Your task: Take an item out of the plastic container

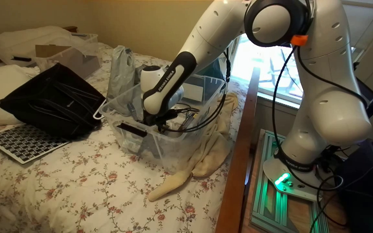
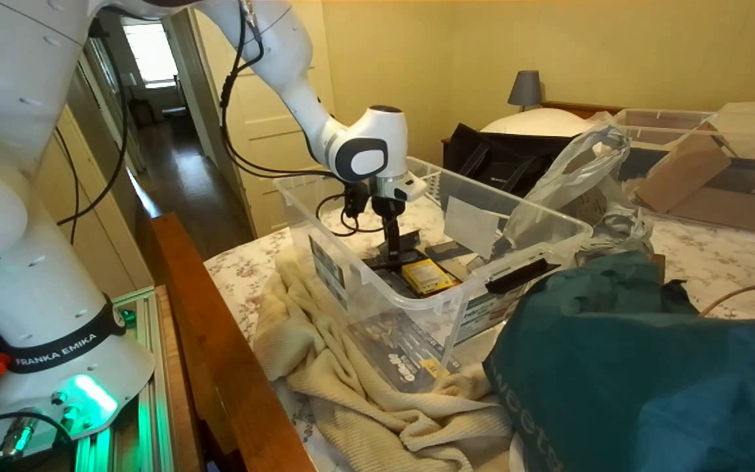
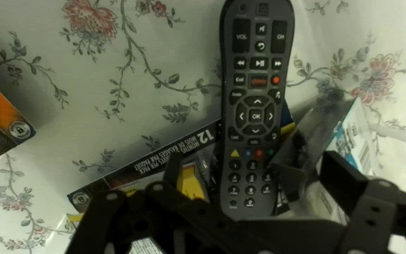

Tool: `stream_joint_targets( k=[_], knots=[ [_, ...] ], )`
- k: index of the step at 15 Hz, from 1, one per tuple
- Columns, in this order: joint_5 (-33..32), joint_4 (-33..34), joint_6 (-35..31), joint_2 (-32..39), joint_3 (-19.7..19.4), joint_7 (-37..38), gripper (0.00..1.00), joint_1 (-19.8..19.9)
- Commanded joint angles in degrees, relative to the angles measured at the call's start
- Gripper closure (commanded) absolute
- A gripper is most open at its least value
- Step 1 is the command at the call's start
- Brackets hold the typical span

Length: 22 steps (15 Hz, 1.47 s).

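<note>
Straddling a long dark-grey plastic remote control [image 3: 256,116], upper-centre in the wrist view, with black two-fingered gripper [image 3: 254,164] spread wide inside a clear rectangular plastic container [image 1: 178,152], apparently leaving grasp and removal undone.

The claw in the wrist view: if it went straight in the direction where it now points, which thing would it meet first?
Probably the remote, seen between the open fingers of the claw. Depth is unclear, so one finger might touch the yellow package first.
</note>
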<state>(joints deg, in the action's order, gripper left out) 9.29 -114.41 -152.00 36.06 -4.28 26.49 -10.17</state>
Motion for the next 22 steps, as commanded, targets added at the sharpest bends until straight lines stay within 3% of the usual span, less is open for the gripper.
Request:
stream_joint_targets(
  k=[1,8,10,11,12,14,15,16,18,21,22],
  knots=[
    [-0.7,4.0,2.4,3.3,-0.2,1.3,0.00,-0.6],
    [-0.4,7.2,8.5,5.4,-0.6,4.6,0.04,-1.4],
    [-0.7,8.0,10.9,5.8,-0.9,6.1,0.14,-1.7],
    [-1.0,8.3,11.8,6.0,-1.1,6.7,0.35,-1.9],
    [-1.0,8.6,12.4,6.1,-1.1,7.0,0.32,-1.8],
    [-1.4,9.2,13.6,6.4,-1.3,8.0,0.46,-2.1],
    [-1.5,9.3,14.1,6.3,-1.3,8.3,0.48,-2.1],
    [-1.6,9.4,14.5,6.3,-1.3,8.4,0.19,-2.0],
    [-1.7,9.3,15.4,6.1,-1.5,9.1,0.15,-2.1],
    [-1.5,8.3,15.4,5.3,-1.4,9.7,0.00,-1.9],
    [-1.3,7.9,15.2,4.9,-1.3,9.8,0.00,-1.8]
  ],
)
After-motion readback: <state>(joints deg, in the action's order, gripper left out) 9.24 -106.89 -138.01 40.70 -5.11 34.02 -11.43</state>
